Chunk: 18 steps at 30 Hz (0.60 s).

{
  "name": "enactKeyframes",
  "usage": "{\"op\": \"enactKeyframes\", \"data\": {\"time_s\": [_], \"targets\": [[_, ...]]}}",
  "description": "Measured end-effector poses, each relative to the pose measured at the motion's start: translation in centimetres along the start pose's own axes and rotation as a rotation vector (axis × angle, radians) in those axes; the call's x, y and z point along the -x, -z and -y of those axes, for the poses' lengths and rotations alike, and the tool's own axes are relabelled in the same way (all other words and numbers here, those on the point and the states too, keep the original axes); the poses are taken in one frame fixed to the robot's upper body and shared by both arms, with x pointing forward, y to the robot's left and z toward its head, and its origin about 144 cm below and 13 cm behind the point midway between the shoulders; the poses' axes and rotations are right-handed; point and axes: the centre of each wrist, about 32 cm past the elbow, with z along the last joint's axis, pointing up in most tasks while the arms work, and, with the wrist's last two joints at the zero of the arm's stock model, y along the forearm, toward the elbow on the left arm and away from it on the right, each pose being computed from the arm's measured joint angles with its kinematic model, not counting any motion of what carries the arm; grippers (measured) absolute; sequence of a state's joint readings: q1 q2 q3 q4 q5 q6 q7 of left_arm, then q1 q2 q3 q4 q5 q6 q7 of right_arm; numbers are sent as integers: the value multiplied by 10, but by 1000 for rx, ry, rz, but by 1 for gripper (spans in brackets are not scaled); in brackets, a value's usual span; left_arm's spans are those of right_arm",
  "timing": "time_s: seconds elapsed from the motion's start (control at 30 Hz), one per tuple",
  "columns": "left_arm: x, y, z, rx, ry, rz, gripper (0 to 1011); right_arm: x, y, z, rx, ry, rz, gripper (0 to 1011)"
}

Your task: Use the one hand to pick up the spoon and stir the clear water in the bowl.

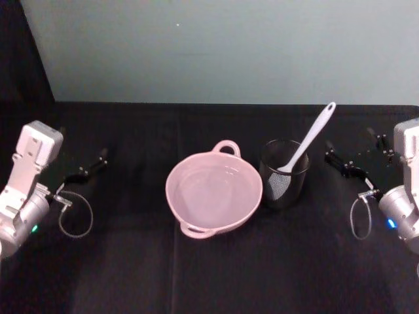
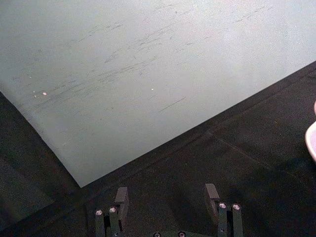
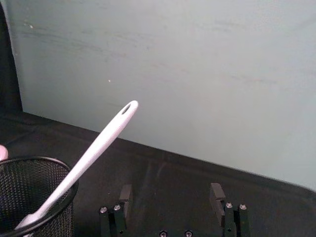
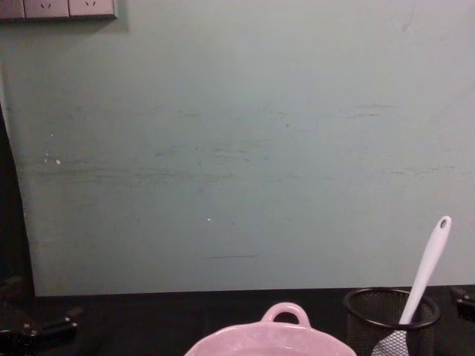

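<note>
Left gripper (image 1: 91,167) hovered over the black counter (image 1: 131,275) at far left, jaws spread, holding nothing. Pink bowl (image 1: 214,193) sat at centre; just beside it, a black mesh cup (image 1: 283,175) held the white spoon (image 1: 308,145) — paddle down, handle leaning right. Right gripper (image 1: 340,163) hovered near the cup, jaws spread.

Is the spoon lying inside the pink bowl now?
No. The spoon stands in the mesh cup beside the bowl.
</note>
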<state>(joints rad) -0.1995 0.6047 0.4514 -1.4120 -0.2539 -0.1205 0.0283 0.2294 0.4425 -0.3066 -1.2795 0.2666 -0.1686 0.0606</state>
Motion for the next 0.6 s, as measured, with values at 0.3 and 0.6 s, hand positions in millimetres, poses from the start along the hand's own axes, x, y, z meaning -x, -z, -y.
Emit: {"op": "enactKeyframes", "data": {"time_s": [0.3,0.6], "targets": [[0,0,0,0,0,0,1011,5,19,-4,-15,3,30,1003],[0,0,0,0,0,0,1011,6,19,-4,-20,6,34,1002]]}}
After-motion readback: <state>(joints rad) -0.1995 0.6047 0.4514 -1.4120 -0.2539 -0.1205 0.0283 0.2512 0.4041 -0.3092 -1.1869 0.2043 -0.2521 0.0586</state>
